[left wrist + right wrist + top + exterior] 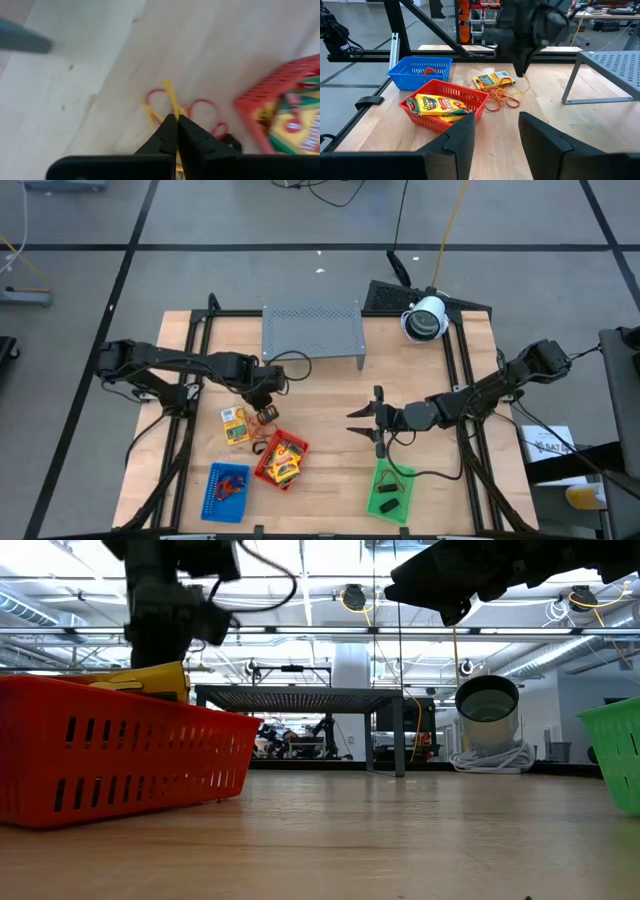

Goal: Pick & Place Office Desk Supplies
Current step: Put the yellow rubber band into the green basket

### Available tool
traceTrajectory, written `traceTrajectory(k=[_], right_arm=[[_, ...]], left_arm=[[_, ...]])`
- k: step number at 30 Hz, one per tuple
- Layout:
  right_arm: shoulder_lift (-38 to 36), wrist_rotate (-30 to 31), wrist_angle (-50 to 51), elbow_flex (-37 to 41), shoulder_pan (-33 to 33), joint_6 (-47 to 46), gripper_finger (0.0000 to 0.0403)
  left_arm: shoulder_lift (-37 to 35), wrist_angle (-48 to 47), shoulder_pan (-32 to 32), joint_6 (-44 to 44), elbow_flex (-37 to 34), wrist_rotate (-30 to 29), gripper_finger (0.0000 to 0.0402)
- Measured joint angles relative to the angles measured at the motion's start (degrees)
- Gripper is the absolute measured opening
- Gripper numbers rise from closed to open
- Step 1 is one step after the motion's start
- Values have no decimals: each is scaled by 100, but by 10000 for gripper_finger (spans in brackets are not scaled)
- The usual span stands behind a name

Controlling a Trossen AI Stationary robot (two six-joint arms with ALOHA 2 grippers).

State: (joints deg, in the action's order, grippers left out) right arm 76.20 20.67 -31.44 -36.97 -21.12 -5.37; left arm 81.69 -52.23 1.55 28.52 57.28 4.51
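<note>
Yellow rubber band (169,97) is pinched in the left claw (176,120), fingers fully closed on it, above the bare wood just beside the red tray (281,460). Loose bands in that cluster (502,100): one yellow held, about three red/orange loops lying under it on the bench (330,430); exact count hard to tell because they overlap. Flat yellow packets: at least three visible, one loose packet (236,425) on the bench next to the bands, at least two crayon boxes (436,105) inside the red tray. Trays: three, in a row along the near edge of the bench. Blue tray (225,491) holds a small red/orange tangle, looks like bands. Red tray holds the crayon boxes, one tilted against the wall. Green tray (391,490) holds a couple of small dark items, too small to identify. Grey perforated rack (312,332) stands at the far side, one of them, with a white cylindrical unit (425,319) near its right end. Right claw (371,423) hangs over the bench middle, above the green tray's far side, fingers part open, holding nothing.
</note>
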Motion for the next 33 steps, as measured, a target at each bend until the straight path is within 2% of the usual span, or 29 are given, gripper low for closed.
traceTrajectory(k=[5, 11, 14, 19, 28, 33], right_arm=[[0, 0, 0, 0, 0, -8, 141], [0, 0, 0, 0, 0, -63, 141], [0, 5, 0, 0, 0, -63, 141], [-141, 37, 56, 0, 2, -82, 141], [-968, 41, 851, 2, -40, -507, 141], [-1284, 46, 926, 2, -146, -377, 141]], left_arm=[[-2, -152, -258, -102, 379, 188, 4], [-2, -258, -648, -113, 699, 1037, 4], [-4, -166, -840, -78, 875, 1047, 8], [-4, 554, -1111, 33, 994, 1049, 4], [-4, 1704, -1528, 200, 1183, 1045, 7], [-7, 2378, -1660, 51, 1405, 983, 4]])
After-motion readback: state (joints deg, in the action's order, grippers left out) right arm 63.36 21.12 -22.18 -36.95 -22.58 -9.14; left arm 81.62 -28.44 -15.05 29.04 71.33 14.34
